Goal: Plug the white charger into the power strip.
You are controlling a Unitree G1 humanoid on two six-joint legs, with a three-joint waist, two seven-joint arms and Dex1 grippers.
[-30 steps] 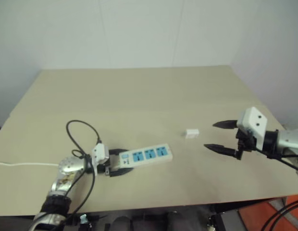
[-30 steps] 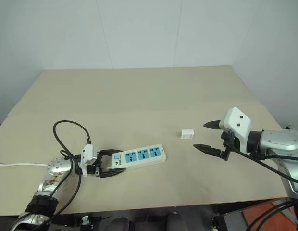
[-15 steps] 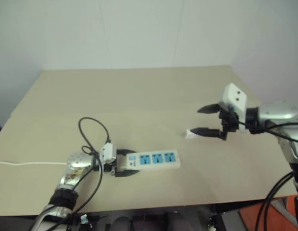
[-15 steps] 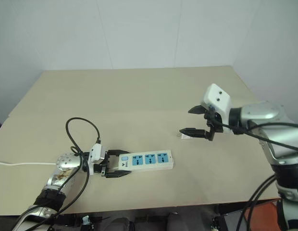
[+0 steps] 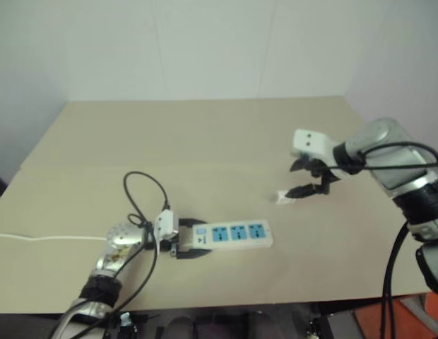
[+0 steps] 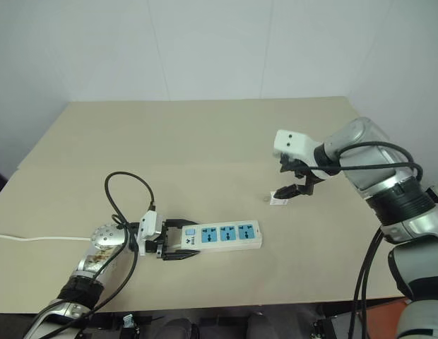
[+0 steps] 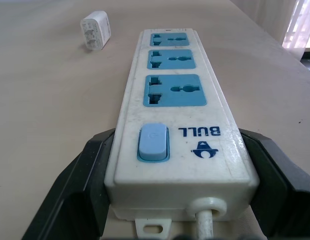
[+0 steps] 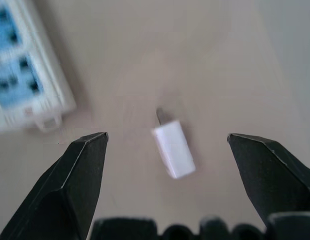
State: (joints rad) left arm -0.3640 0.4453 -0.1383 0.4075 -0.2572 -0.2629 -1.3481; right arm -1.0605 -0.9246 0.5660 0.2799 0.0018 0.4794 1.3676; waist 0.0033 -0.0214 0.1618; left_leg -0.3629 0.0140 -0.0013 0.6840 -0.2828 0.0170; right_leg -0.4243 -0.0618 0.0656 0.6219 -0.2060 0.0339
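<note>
Left gripper [image 6: 178,249] clamps the power strip's [image 6: 226,234] switch end steady at near left, while the right gripper [image 6: 295,181] hovers, jaws spread, over the white charger [image 6: 278,200] lying loose to its far right.

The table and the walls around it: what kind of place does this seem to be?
Probably an indoor test room or lab, not a home. A plain beige table stands in a corner of bare white walls, bearing just a power strip and a white charger.

Head stereo high over table [image 6: 205,134]; wrist cams close (both catch power strip [image 7: 180,125]).
</note>
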